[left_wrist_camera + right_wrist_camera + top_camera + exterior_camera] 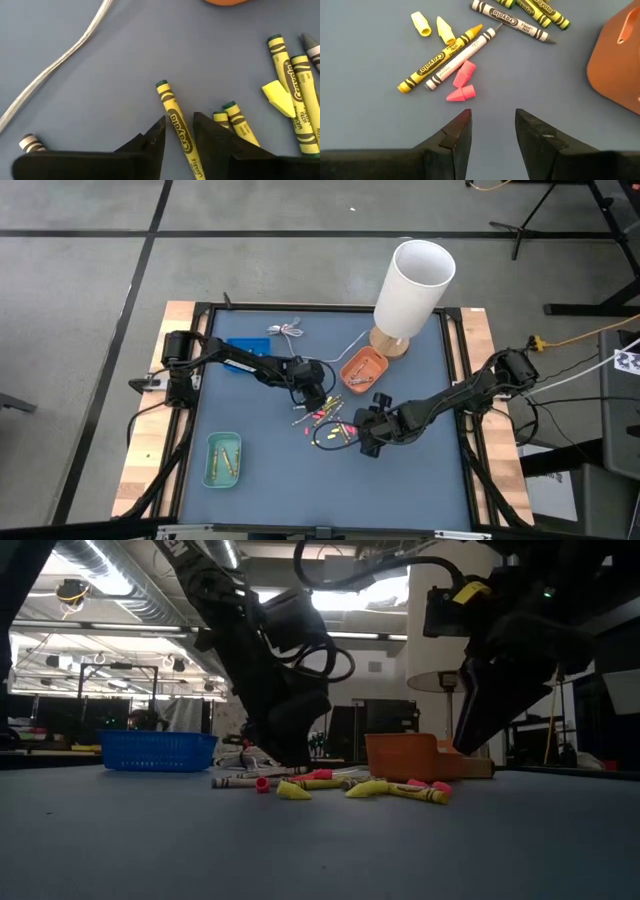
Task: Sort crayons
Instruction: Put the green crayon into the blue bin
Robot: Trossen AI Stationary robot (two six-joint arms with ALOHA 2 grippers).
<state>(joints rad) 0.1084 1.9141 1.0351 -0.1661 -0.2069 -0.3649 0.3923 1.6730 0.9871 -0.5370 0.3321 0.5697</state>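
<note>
a few crayons are laid in the green tray [223,459], most crayons [327,423] remain mid-desk; the left end effector [179,131] is narrowed around a yellow crayon [178,127], the right end effector [492,125] is spread, empty.

Backlit low view; even overhead light

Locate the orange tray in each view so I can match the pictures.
High view: orange tray right of centre, beside the lamp base.
Low view: right of centre, behind the loose crayons.
Left wrist view: only an orange sliver at the upper edge.
Right wrist view: at the right edge.
Shared landmark: the crayons scattered just in front of it.
</note>
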